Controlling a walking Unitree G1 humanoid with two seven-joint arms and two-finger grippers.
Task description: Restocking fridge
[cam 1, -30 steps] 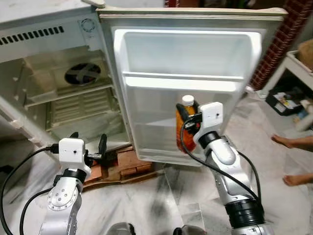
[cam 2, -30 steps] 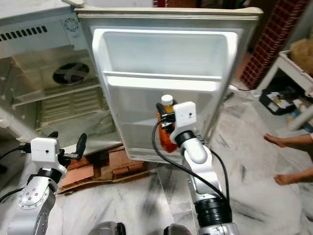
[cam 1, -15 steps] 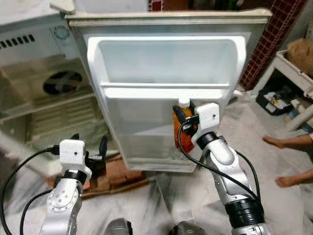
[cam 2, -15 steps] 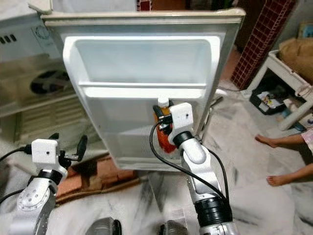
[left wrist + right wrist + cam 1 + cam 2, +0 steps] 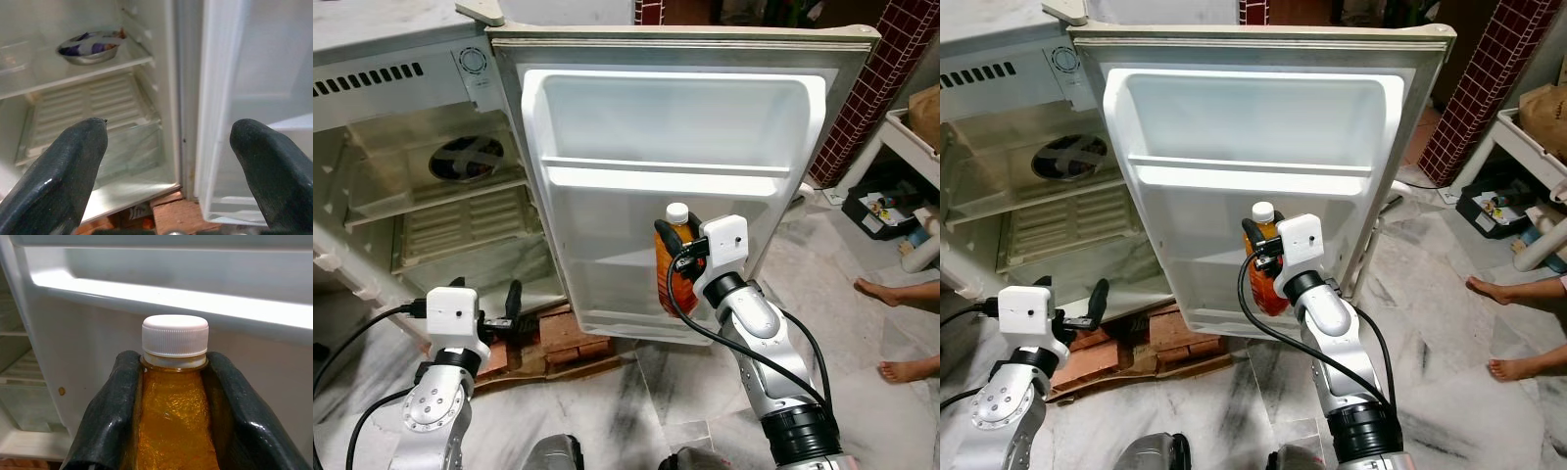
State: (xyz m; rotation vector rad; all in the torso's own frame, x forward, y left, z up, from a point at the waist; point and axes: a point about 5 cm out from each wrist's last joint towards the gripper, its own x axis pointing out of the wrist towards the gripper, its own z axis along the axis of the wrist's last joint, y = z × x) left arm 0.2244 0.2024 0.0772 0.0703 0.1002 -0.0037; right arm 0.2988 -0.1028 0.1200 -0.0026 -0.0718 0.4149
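Bottle (image 5: 174, 396) upright between right claw (image 5: 173, 411) fingers

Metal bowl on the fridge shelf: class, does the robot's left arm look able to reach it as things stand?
Probably yes. The left gripper is open and empty, facing into the open fridge, and nothing stands between it and the bowl, though it would need to extend up and inward.

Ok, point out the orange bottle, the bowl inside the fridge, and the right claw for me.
orange bottle (image 5: 176, 431), right wrist view, on the amber body below the neck.
bowl (image 5: 90, 47), left wrist view, on its patterned inside.
right claw (image 5: 173, 401), right wrist view, midway between the fingers clamping the bottle's shoulders.
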